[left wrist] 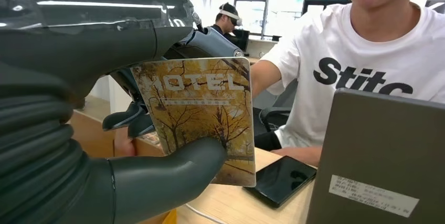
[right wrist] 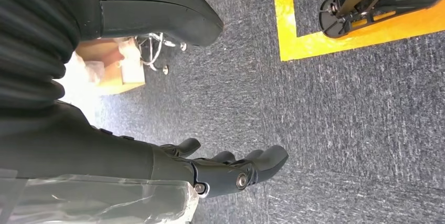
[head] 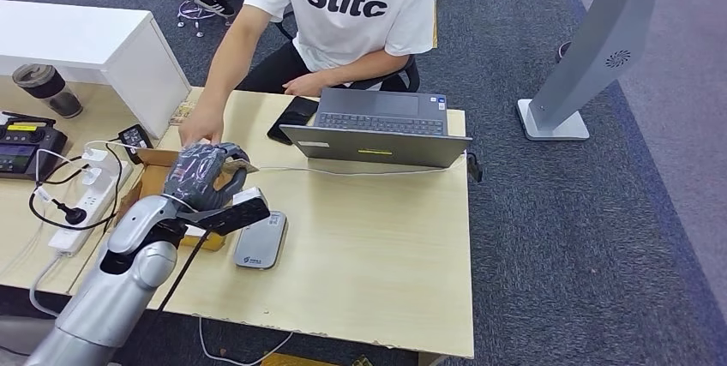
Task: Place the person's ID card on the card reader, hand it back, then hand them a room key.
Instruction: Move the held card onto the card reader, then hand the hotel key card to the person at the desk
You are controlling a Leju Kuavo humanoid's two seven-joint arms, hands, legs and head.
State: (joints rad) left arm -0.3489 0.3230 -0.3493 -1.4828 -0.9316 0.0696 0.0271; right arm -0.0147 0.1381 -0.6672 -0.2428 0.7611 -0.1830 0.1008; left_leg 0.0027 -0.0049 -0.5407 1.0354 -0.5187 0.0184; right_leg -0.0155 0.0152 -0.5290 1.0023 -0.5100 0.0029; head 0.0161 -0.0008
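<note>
Wooden desk | left robot hand pinches upright room key | right robot hand spread

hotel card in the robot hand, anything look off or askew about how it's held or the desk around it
Nothing stands out. The left robot hand holds the hotel card upright, thumb across its lower face, undamaged and only slightly tilted. The person's hand is down behind the robot hand. The card reader, laptop and phone sit on the table.
</note>
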